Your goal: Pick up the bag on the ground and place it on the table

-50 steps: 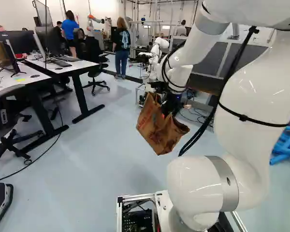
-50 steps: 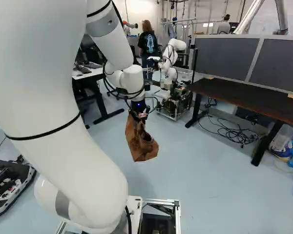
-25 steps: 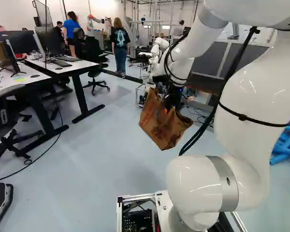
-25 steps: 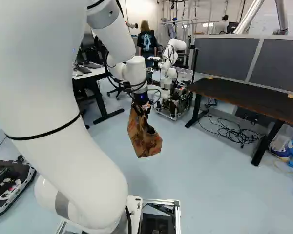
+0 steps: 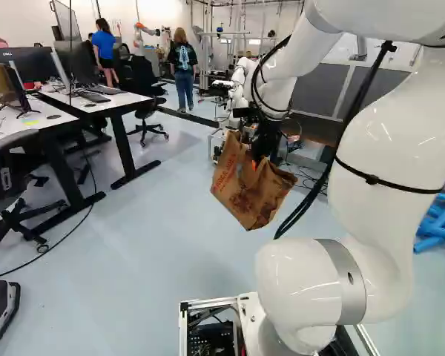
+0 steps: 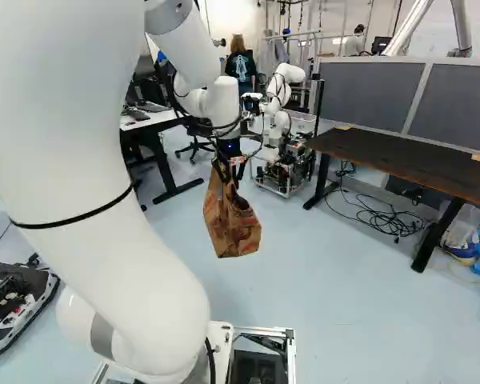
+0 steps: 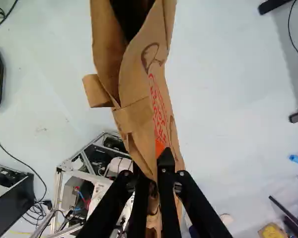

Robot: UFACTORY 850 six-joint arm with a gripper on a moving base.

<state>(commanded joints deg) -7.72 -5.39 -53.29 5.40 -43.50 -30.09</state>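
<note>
Right base view, working rightward: white-topped desk with black legs (image 6: 154, 120) at the left, beyond the arm; a possible target, though the sentence does not say which table. Next, brown paper bag with red and dark print (image 6: 232, 224), hanging clear of the pale blue floor (image 6: 328, 288), mouth open, body a little tilted. Above it, black two-fingered gripper with orange pads (image 7: 153, 171); wrist view shows it pinching the bag's upper part, paper caught between both fingers. Pick-up done, by my reading. Just right of the bag and farther off, white robot arm on a wheeled metal frame (image 6: 284, 84), no part in this. Far right, long dark-brown table with black legs (image 6: 408, 160), likelier goal to my eye; bag well apart from it. Left to do: carry over, raise above the tabletop, set down, release.
</note>
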